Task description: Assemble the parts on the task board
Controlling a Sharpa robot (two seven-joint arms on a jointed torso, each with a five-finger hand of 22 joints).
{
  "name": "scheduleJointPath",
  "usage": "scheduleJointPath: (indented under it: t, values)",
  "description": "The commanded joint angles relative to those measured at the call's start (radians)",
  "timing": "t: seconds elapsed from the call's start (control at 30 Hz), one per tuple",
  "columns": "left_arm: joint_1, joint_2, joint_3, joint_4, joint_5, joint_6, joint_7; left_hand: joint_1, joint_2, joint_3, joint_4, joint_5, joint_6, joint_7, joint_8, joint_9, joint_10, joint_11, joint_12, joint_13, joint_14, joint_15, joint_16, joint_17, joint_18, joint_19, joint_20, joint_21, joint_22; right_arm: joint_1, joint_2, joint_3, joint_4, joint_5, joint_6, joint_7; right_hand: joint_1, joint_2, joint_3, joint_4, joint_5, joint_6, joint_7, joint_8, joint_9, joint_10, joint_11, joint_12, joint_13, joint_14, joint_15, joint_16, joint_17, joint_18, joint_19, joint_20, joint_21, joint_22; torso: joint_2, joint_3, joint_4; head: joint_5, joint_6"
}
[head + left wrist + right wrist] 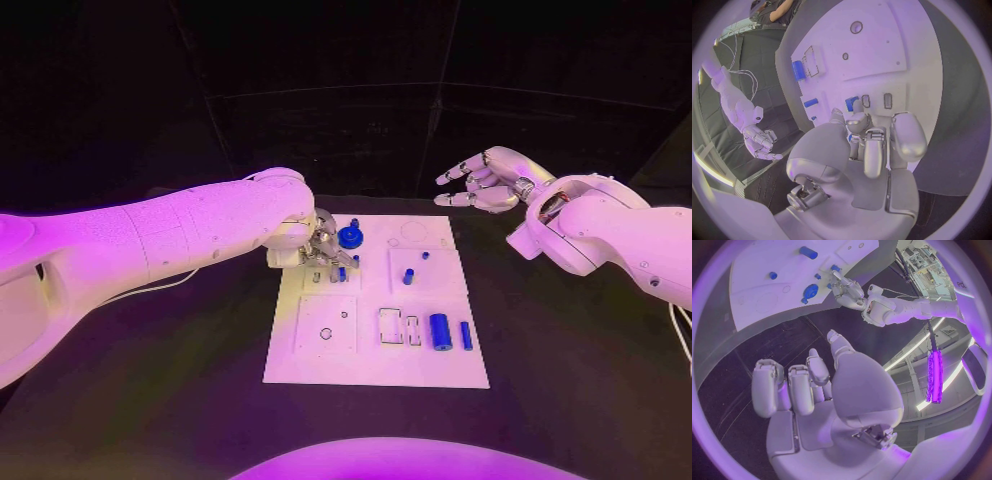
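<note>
The white task board (378, 355) lies in the middle of the black table. My left hand (320, 245) is raised over the board's far left part, fingers curled. Its fingertips (857, 120) meet a small blue part (851, 103); whether they grip it is hidden. A round blue part (351, 237) stands just beside that hand, and small blue pegs (342, 272) stand next to it. Two more pegs (410, 277) stand in the board's middle. Two blue cylinders (440, 331) lie at the near right. My right hand (483, 180) hovers beyond the board's far right corner, fingers apart, holding nothing.
Empty slots (391, 326) and round holes (326, 333) mark the board's near half. Black table (577, 350) surrounds the board on all sides. A cable (159, 285) trails under my left arm.
</note>
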Motion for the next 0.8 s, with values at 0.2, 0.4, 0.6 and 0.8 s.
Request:
scheduleJointPath:
  t: [0.2,0.4,0.6,0.8]
  values:
    - [0.001,0.006,0.000,-0.009,-0.007,0.042,-0.019,0.017,0.000,0.005,-0.009,-0.001,-0.010,0.000,0.008,0.005,-0.009,0.000,0.007,0.000,0.098,0.000,0.003,0.263,-0.014,-0.003,0.004,0.007,0.002,0.002,0.004,0.001,-0.003,-0.004,0.014,0.001,0.010,-0.001,-0.007,0.000,0.005,0.006,0.001,0.006,0.000,0.000,-0.007,0.002,0.001,0.061,-0.006,-0.003,0.059,0.004,-0.006,0.001,-0.002,0.063,0.000,-0.0004,0.0004,0.000,-0.002]
    - [0.001,0.008,0.000,-0.014,-0.025,0.048,-0.018,0.020,-0.001,0.007,-0.012,-0.001,-0.011,0.000,0.010,0.007,-0.010,0.000,0.007,0.000,0.098,0.000,0.003,0.263,-0.014,-0.003,0.004,0.009,0.005,0.002,0.006,0.001,-0.005,-0.004,0.016,0.001,0.010,-0.001,-0.007,0.000,0.005,0.006,0.001,0.006,0.000,0.000,-0.007,0.002,0.001,0.061,-0.006,-0.003,0.059,0.004,-0.006,0.001,-0.002,0.063,0.001,-0.0010,0.0008,0.000,-0.004]
    - [0.001,0.012,0.000,-0.015,-0.031,0.052,-0.015,0.027,-0.004,0.011,-0.019,-0.001,-0.015,0.001,0.013,0.012,-0.011,0.001,0.008,0.000,0.098,0.000,0.003,0.263,-0.014,-0.003,0.005,0.010,0.006,0.002,0.009,0.001,-0.007,-0.004,0.019,0.001,0.010,-0.001,-0.007,0.000,0.005,0.006,0.001,0.006,0.000,0.000,-0.007,0.002,0.001,0.061,-0.006,-0.003,0.059,0.004,-0.006,0.001,-0.002,0.063,0.000,-0.0010,0.0003,0.000,-0.005]
    - [0.001,0.013,0.000,-0.015,-0.032,0.052,-0.011,0.035,-0.005,0.017,-0.028,-0.001,-0.019,0.001,0.017,0.017,-0.012,0.001,0.009,0.000,0.098,0.001,0.003,0.263,-0.014,-0.004,0.005,0.010,0.007,0.002,0.012,0.001,-0.009,-0.004,0.021,0.000,0.010,-0.001,-0.007,0.000,0.005,0.006,0.001,0.006,0.000,0.000,-0.007,0.002,0.001,0.061,-0.006,-0.003,0.059,0.004,-0.006,0.001,-0.002,0.063,0.000,-0.0004,0.0009,-0.001,-0.007]
